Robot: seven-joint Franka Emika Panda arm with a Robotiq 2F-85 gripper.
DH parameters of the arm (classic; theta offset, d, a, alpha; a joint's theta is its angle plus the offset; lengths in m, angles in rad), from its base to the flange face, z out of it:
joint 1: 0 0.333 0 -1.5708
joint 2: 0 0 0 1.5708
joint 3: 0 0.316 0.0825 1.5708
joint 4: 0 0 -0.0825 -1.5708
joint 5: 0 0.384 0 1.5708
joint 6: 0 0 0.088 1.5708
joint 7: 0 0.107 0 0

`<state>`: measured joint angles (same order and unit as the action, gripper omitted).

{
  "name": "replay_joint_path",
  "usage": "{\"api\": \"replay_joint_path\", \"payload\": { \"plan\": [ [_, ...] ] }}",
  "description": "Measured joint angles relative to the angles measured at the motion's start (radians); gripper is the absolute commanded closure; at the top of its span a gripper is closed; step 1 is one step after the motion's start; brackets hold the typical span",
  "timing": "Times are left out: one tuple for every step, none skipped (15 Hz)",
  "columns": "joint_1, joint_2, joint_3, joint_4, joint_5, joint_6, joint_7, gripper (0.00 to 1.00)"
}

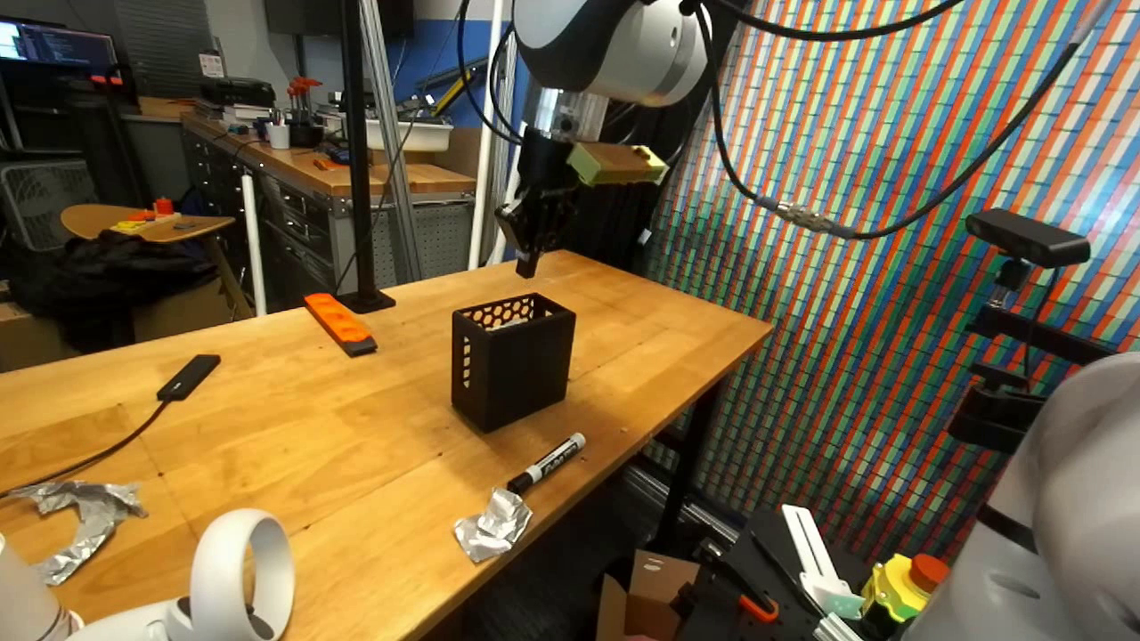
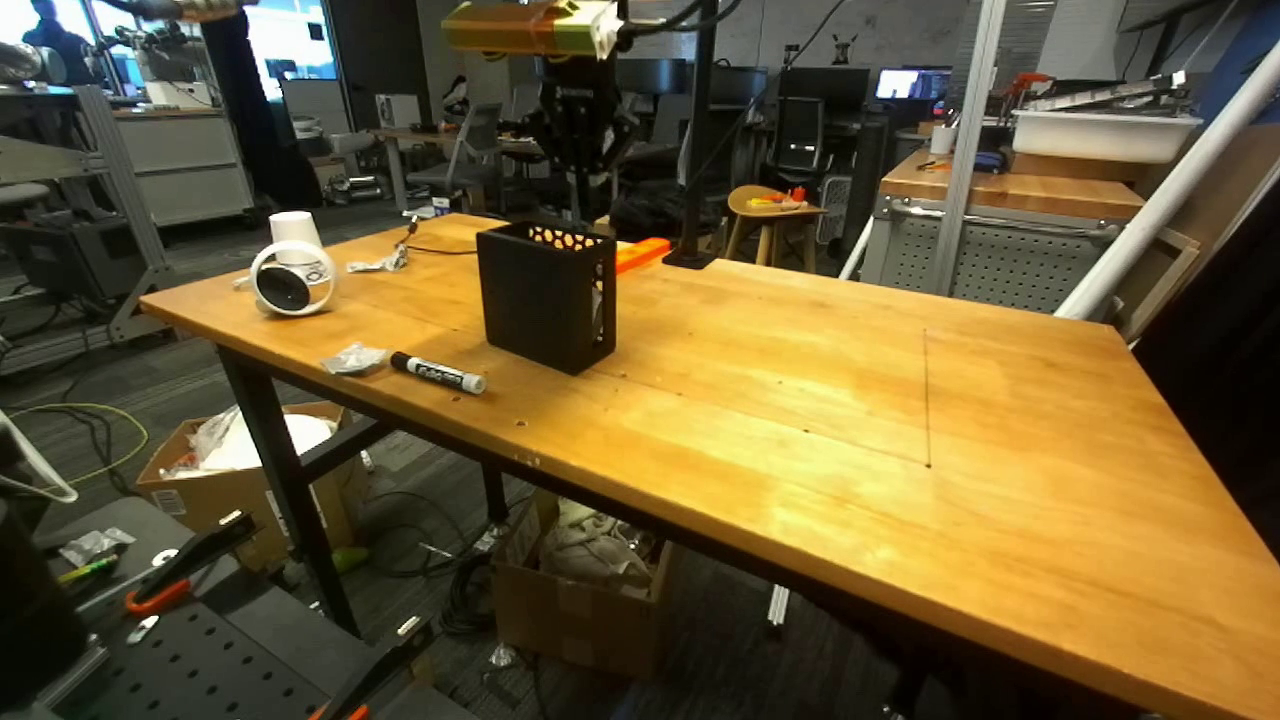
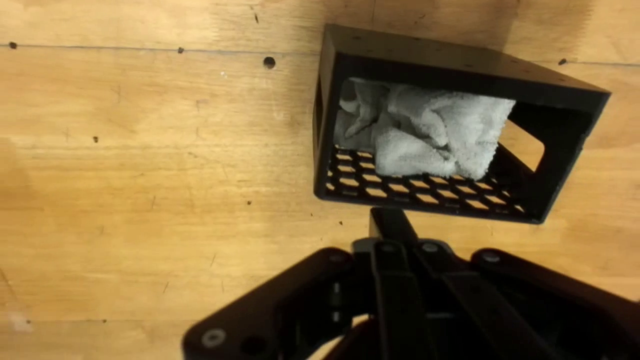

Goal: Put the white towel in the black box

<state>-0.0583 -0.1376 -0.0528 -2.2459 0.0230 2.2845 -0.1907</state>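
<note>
The black box (image 1: 525,374) stands upright on the wooden table and also shows in an exterior view (image 2: 535,300). In the wrist view the black box (image 3: 465,70) is seen from above through its open top. The white towel (image 3: 425,132) lies crumpled inside it, towards one end. A little of the white towel (image 2: 598,312) shows through the side opening in an exterior view. My gripper (image 3: 392,220) is shut with nothing between its fingers. In both exterior views the gripper (image 1: 527,265) (image 2: 580,205) hangs above the table by the box, its fingers pointing down.
A marker (image 1: 548,461) and crumpled foil (image 1: 494,525) lie near the box at the table's edge. An orange object (image 1: 338,322), a black post (image 1: 365,298), a black hub (image 1: 189,377), more foil (image 1: 89,521) and a white ring-shaped device (image 1: 258,570) are also on the table.
</note>
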Motion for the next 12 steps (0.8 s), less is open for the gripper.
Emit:
{"api": "replay_joint_path", "payload": {
  "plan": [
    [-0.001,-0.017,-0.002,0.002,0.0,0.0,0.007,0.74],
    [-0.004,-0.032,-0.003,0.004,-0.001,0.0,0.016,0.97],
    [-0.007,-0.049,-0.004,0.005,-0.001,0.002,0.03,0.92],
    [-0.009,-0.063,-0.005,0.005,-0.001,0.002,0.04,0.83],
    [-0.01,-0.074,-0.006,0.004,-0.001,0.002,0.046,0.76],
    [-0.01,-0.08,-0.006,0.004,-0.001,0.002,0.05,0.74],
    [-0.01,-0.08,-0.006,0.004,-0.001,0.002,0.051,0.74],
    [-0.01,-0.08,-0.006,0.003,-0.001,0.002,0.052,0.74],
    [-0.01,-0.08,-0.006,0.002,-0.001,0.002,0.053,0.74],
    [-0.01,-0.08,-0.006,0.002,-0.001,0.002,0.054,0.74],
    [-0.01,-0.08,-0.006,0.002,-0.001,0.002,0.054,0.74],
    [-0.01,-0.08,-0.006,0.002,-0.001,0.002,0.054,0.74]
  ]
}}
